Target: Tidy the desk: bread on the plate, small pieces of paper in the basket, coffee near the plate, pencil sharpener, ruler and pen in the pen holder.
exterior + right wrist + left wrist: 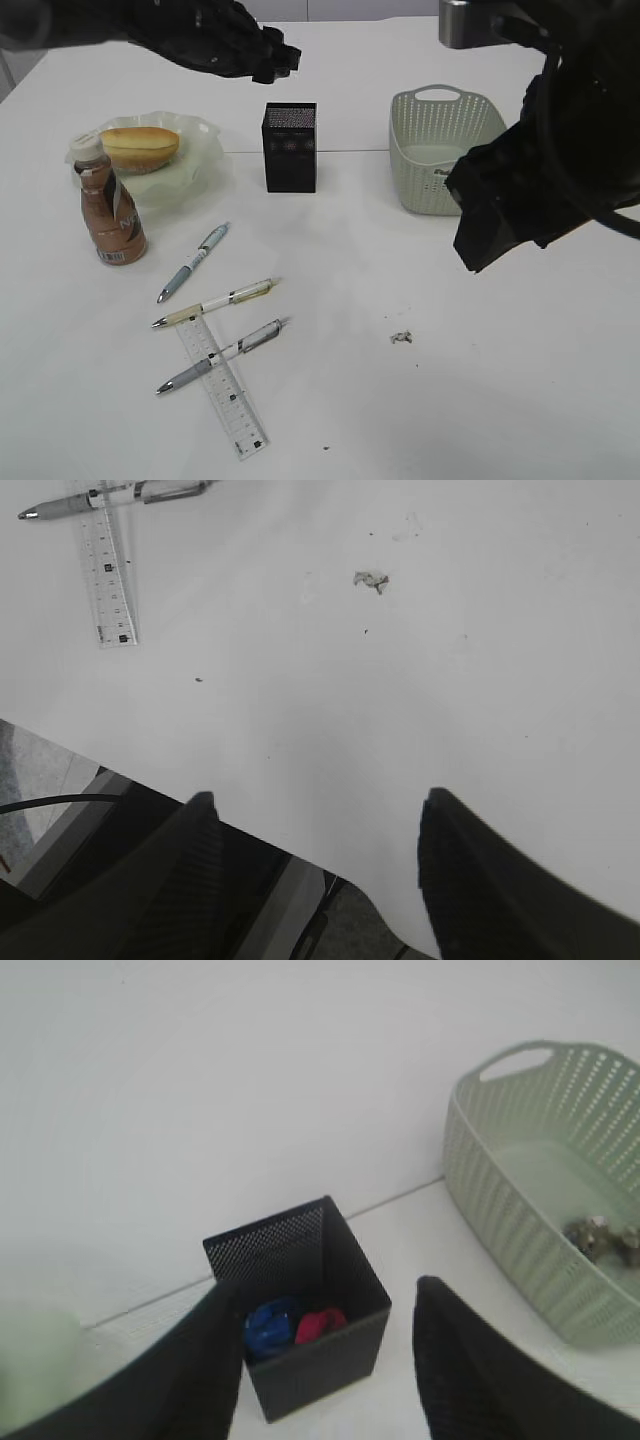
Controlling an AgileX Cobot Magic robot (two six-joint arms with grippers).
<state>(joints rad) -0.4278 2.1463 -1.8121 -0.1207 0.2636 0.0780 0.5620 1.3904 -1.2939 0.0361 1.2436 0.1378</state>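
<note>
The bread (pixel 140 146) lies on the pale plate (pixel 205 165) at the left, with the coffee bottle (pixel 110 214) beside it. The black pen holder (pixel 290 146) stands mid-table; the left wrist view shows a blue sharpener (pixel 268 1326) and a red sharpener (pixel 319 1324) inside it. Three pens (pixel 194 261) (pixel 214 302) (pixel 222 355) and a clear ruler (pixel 221 386) lie in front. A small paper scrap (pixel 401 337) lies at the right. The green basket (pixel 440 150) holds paper bits (pixel 600 1237). My left gripper (pixel 325 1360) hangs open above the holder. My right gripper (pixel 312 870) is open and empty, high over the table's front edge.
The table's front edge and the robot's base (pixel 150 880) show under my right gripper. The right arm (pixel 560 160) hangs in front of the basket in the exterior view. The ruler (pixel 108 575) and paper scrap (pixel 371 579) show in the right wrist view.
</note>
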